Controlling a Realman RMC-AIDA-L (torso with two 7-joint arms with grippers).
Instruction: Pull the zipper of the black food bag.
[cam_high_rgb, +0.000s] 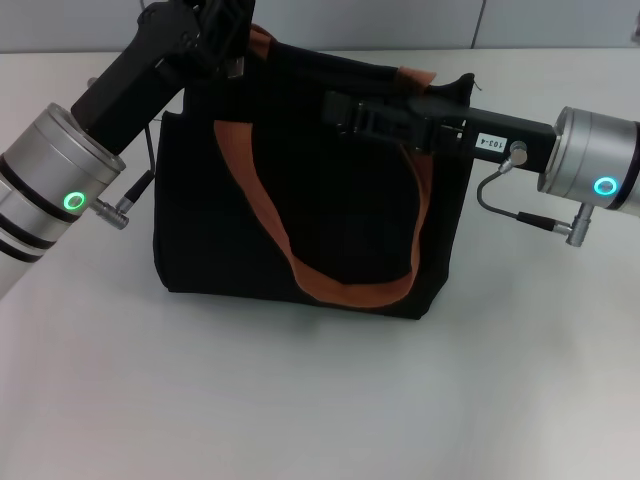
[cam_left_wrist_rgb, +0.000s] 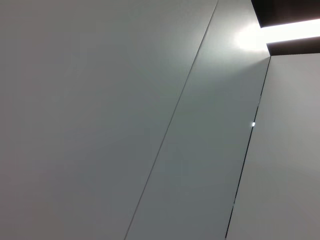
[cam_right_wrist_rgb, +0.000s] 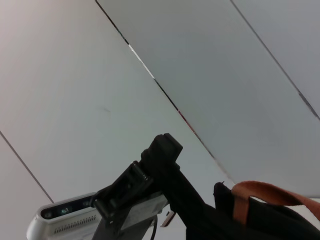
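Observation:
The black food bag (cam_high_rgb: 300, 190) stands upright on the white table, with rust-orange handle loops (cam_high_rgb: 262, 215) hanging down its front. My left gripper (cam_high_rgb: 218, 45) is at the bag's top far-left corner. My right gripper (cam_high_rgb: 348, 112) reaches in from the right and lies against the bag's top edge, dark against the dark fabric. The right wrist view shows the left gripper (cam_right_wrist_rgb: 170, 195) holding the bag's top (cam_right_wrist_rgb: 270, 222), beside an orange handle (cam_right_wrist_rgb: 260, 192). The zipper pull is not clearly visible in any view. The left wrist view shows only panels and a bright strip light.
The white table (cam_high_rgb: 320, 400) spreads in front of the bag and to both sides. A grey panelled wall (cam_right_wrist_rgb: 210, 65) stands behind. Cables hang from both wrists (cam_high_rgb: 500, 200).

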